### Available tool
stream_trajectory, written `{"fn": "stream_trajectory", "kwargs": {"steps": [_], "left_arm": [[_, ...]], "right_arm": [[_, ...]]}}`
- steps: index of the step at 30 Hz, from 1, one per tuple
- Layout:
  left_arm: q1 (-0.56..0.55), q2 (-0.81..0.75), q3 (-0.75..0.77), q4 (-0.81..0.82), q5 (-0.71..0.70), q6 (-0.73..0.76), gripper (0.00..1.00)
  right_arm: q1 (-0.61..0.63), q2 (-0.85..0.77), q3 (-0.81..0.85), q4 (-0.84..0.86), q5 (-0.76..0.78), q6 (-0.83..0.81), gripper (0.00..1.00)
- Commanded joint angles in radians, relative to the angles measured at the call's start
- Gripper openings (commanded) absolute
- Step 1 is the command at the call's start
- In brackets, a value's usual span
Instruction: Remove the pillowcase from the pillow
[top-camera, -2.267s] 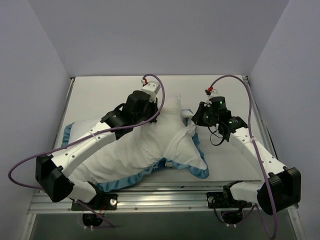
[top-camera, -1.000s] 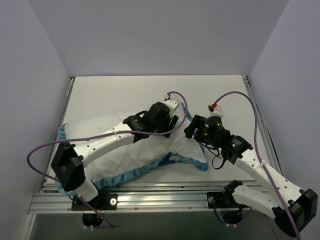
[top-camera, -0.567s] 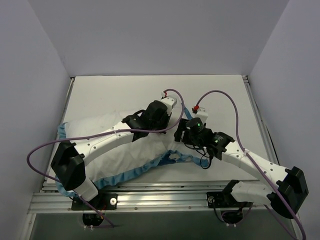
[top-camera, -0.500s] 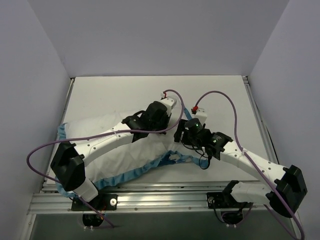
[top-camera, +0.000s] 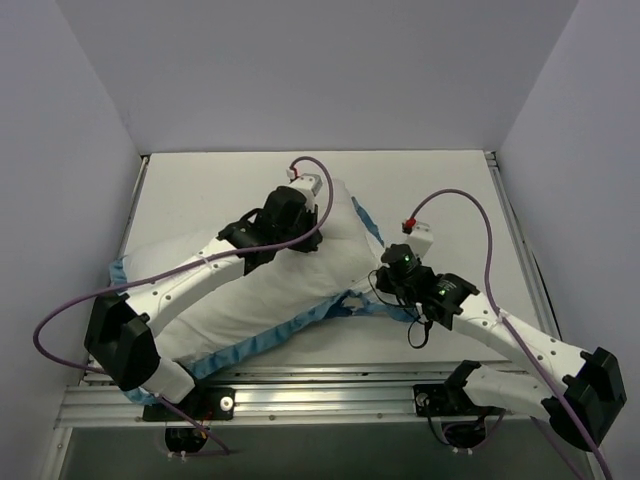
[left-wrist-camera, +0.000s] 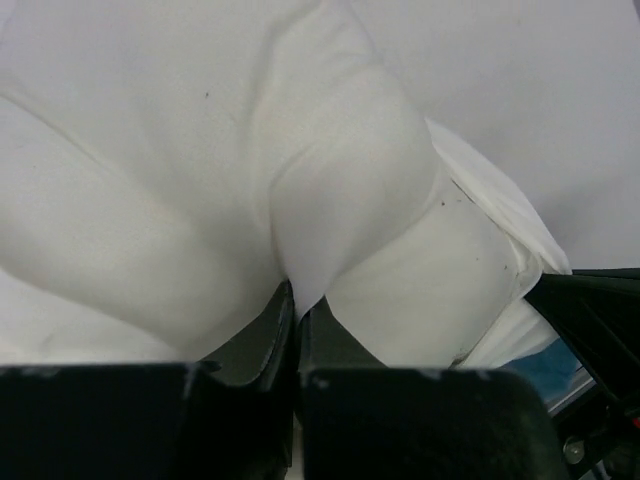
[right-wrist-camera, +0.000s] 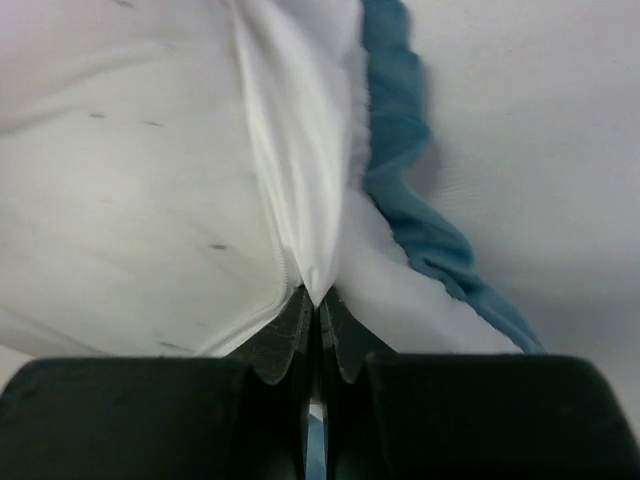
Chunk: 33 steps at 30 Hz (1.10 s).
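Clamping a white fold shut in left pincer — probably the pillow; pinching the blue-trimmed pillowcase edge tight in right pincer — anchors for pulling the two apart.

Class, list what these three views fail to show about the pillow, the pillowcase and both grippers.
Left gripper and right gripper: fingertips hidden under their own wrists in the top view.
Pillowcase: print shows nowhere; only white inside and blue trim face the cameras.
Pillow: how much is covered, hidden by the left arm from above, cropped in wrist views.

Left claw, right claw newly tight
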Motion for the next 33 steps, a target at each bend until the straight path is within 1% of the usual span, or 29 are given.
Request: {"fn": "stream_trajectory", "kwargs": {"steps": [1, 2, 3, 6, 10, 12, 13, 14, 15, 16, 17, 18, 20, 21, 22, 23, 24, 25, 26, 27, 28, 29, 30, 32, 33], "left_arm": [[0.084, -0.091, 0.021, -0.053, -0.001, -0.055, 0.02], [0.119, -0.106, 0.027, -0.056, 0.013, -0.075, 0.02], [0.138, -0.114, 0.027, -0.059, 0.024, -0.081, 0.02], [0.195, -0.147, 0.015, -0.064, 0.061, -0.092, 0.02], [0.25, -0.187, -0.007, -0.076, 0.081, -0.094, 0.02], [0.276, -0.209, -0.025, -0.067, 0.128, -0.107, 0.02], [0.279, -0.216, -0.031, -0.043, 0.143, -0.114, 0.02], [0.279, -0.224, -0.036, -0.026, 0.177, -0.12, 0.02], [0.276, -0.223, -0.042, -0.004, 0.203, -0.126, 0.02], [0.272, -0.221, -0.045, 0.048, 0.235, -0.152, 0.02], [0.264, -0.203, -0.047, 0.075, 0.296, -0.17, 0.02], [0.25, -0.191, -0.045, 0.103, 0.317, -0.183, 0.02], [0.181, -0.14, -0.01, 0.142, 0.325, -0.184, 0.02], [0.152, -0.122, 0.011, 0.142, 0.296, -0.175, 0.02], [0.105, -0.103, 0.033, 0.117, 0.273, -0.164, 0.05], [0.086, -0.077, 0.076, 0.106, 0.251, -0.151, 0.1], [0.077, -0.071, 0.091, 0.097, 0.216, -0.149, 0.17], [0.071, -0.069, 0.099, 0.093, 0.202, -0.147, 0.23], [0.066, -0.077, 0.11, 0.089, 0.185, -0.15, 0.37], [0.064, -0.084, 0.113, 0.076, 0.168, -0.152, 0.45], [0.064, -0.11, 0.114, 0.067, 0.127, -0.152, 0.55], [0.064, -0.126, 0.111, 0.054, 0.105, -0.152, 0.7], [0.066, -0.143, 0.108, 0.025, 0.09, -0.154, 0.77], [0.063, -0.204, 0.091, -0.007, 0.027, -0.158, 0.89], [0.063, -0.227, 0.063, -0.045, 0.007, -0.166, 0.92]], "right_arm": [[-0.088, -0.06, -0.072, -0.108, 0.072, -0.011, 0.0], [-0.106, -0.072, -0.082, -0.104, 0.058, -0.014, 0.0], [-0.141, -0.083, -0.093, -0.092, 0.026, -0.017, 0.0], [-0.189, -0.115, -0.118, -0.078, -0.017, -0.029, 0.0], [-0.21, -0.135, -0.135, -0.053, -0.065, -0.036, 0.0], [-0.214, -0.133, -0.156, -0.004, -0.1, -0.042, 0.0], [-0.215, -0.127, -0.167, 0.025, -0.172, -0.051, 0.0], [-0.215, -0.126, -0.194, 0.116, -0.226, -0.066, 0.0], [-0.214, -0.123, -0.208, 0.172, -0.29, -0.098, 0.0], [-0.211, -0.115, -0.22, 0.226, -0.432, -0.109, 0.01], [-0.206, -0.11, -0.228, 0.311, -0.483, -0.118, 0.04], [-0.201, -0.109, -0.224, 0.329, -0.511, -0.124, 0.11], [-0.194, -0.118, -0.183, 0.314, -0.518, -0.135, 0.22], [-0.194, -0.127, -0.159, 0.291, -0.508, -0.161, 0.33], [-0.194, -0.15, -0.133, 0.263, -0.492, -0.175, 0.38], [-0.194, -0.162, -0.106, 0.199, -0.451, -0.189, 0.42], [-0.197, -0.172, -0.048, 0.15, -0.423, -0.206, 0.55], [-0.197, -0.184, -0.017, 0.113, -0.401, -0.242, 0.62], [-0.198, -0.186, 0.014, 0.043, -0.38, -0.256, 0.66], [-0.2, -0.179, 0.073, 0.012, -0.36, -0.272, 0.73], [-0.2, -0.175, 0.1, -0.01, -0.364, -0.307, 0.77], [-0.2, -0.167, 0.123, -0.044, -0.372, -0.324, 0.79], [-0.201, -0.152, 0.143, -0.055, -0.399, -0.338, 0.83], [-0.201, -0.135, 0.18, -0.062, -0.435, -0.376, 0.85], [-0.201, -0.115, 0.186, -0.058, -0.453, -0.388, 0.86]]}}
